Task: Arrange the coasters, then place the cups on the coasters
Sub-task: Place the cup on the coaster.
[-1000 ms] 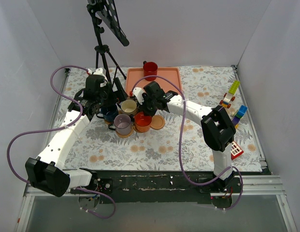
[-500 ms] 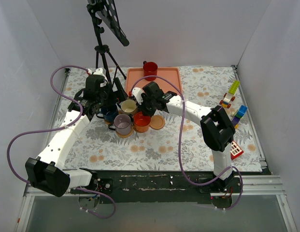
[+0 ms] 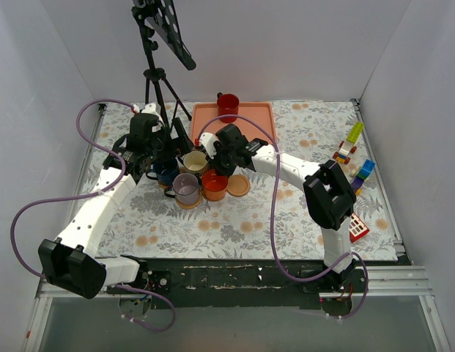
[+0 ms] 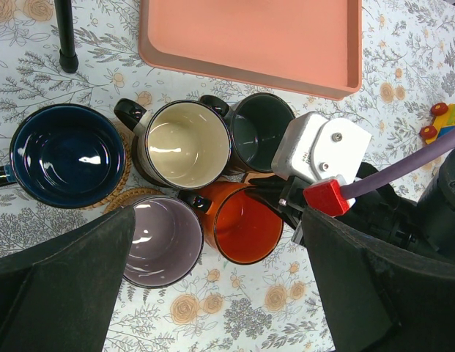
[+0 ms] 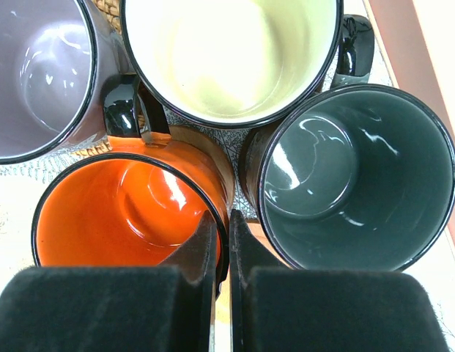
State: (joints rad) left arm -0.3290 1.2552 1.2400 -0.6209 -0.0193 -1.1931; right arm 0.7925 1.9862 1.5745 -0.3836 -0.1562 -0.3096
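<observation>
While the right hand [image 5: 222, 224] is clamped shut on the rim of the orange cup [image 5: 124, 213], one finger inside the wall and one outside, the entry reads as follows.

Item, step in hand: seating the orange cup, as judged. It stands just off the near edge of the pink tray [image 4: 242, 70], packed against the cream cup [image 4: 187, 143], the dark green cup [image 4: 260, 128] and the grey-lilac cup [image 4: 165, 238]. Whether a coaster lies fully under it cannot be told. Good practice:
- keep the cup level and move it straight up or down;
- loosen only once the base sits flat;
- withdraw upward so neither finger drags a neighbouring rim.

Item, left hand [image 4: 218, 220]: spread wide, empty, hanging above the cluster in front of the tray.

Item, other stock:
- navy blue cup [image 4: 66, 154], off the tray's near left corner, on a woven coaster [image 4: 123, 176];
- red cup [image 3: 228, 105], on the tray's far part, no coaster seen beneath;
- one bare tan coaster [image 3: 240, 185], just on the tray's near side, beside the orange cup.

Item, room: the cups touch or nearly touch, so sideways travel is poor. A tripod leg [image 4: 64, 37] stands left of the tray. Open table [image 3: 286, 213] lies off the tray's near right side. Toy blocks [image 3: 355, 158] sit well to the tray's right, near the table edge.
</observation>
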